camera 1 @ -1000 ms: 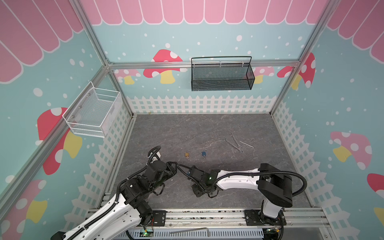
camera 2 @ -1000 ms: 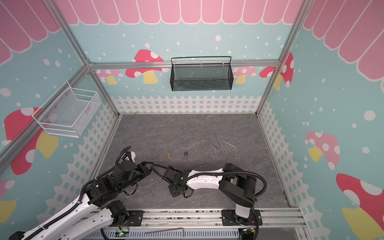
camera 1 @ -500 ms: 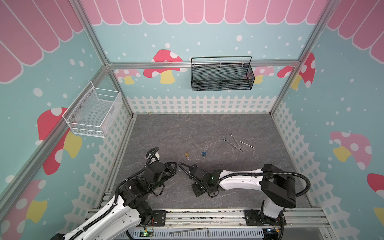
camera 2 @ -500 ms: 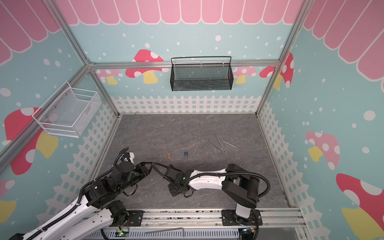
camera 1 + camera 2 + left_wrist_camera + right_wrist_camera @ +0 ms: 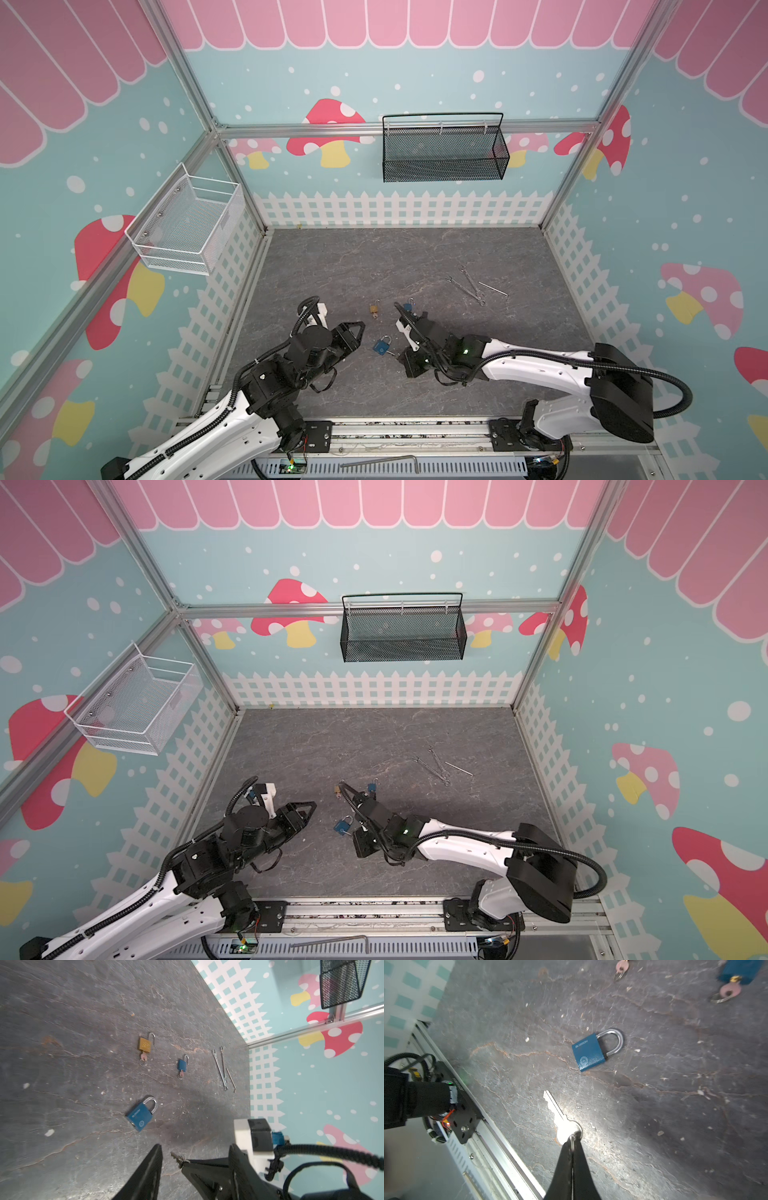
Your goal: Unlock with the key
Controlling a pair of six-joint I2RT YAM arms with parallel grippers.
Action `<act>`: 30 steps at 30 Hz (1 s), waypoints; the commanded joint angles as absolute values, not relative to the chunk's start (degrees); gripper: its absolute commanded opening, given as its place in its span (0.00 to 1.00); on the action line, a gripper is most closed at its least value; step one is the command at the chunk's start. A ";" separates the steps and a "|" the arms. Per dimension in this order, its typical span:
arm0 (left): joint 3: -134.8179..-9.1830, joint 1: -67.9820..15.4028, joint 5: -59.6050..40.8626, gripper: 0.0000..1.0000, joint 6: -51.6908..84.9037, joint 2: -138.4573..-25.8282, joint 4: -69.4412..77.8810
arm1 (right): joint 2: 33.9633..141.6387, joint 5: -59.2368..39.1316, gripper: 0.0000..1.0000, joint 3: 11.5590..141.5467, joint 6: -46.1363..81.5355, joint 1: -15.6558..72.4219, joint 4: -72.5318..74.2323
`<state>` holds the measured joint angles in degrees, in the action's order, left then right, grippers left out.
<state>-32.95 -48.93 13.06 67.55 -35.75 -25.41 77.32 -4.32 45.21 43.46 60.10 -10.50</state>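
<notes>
1. Currently the right gripper (image 5: 572, 1142) is pinched tight on the head end of the silver key (image 5: 560, 1118), at its ring. The blade sticks out ahead of the tips.
2. Key position: near the large blue padlock (image 5: 591, 1052) but apart from it and not inserted. It sits on the side towards the front rail (image 5: 492, 1142). The key is held clear above the table (image 5: 374, 257).
3. Large blue padlock lies flat on the table. Both legs of its shackle are seated in the body.
4. Left gripper (image 5: 360, 332) is well above the table, left of the large padlock in both top views. Its jaws stand partly apart with nothing between them. It is clear of both lock and key.
5. Further back lie a brass padlock (image 5: 144, 1044) and a small blue padlock (image 5: 182, 1066). Each has its shackle swung open and a key in its base.
6. Thin metal rods (image 5: 222, 1068) lie together towards the right side of the table, well apart from the locks.
</notes>
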 commanded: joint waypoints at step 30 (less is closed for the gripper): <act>-29.72 -59.13 15.64 0.24 60.46 -55.11 10.94 | 62.14 -12.57 0.00 44.03 47.32 53.70 -3.96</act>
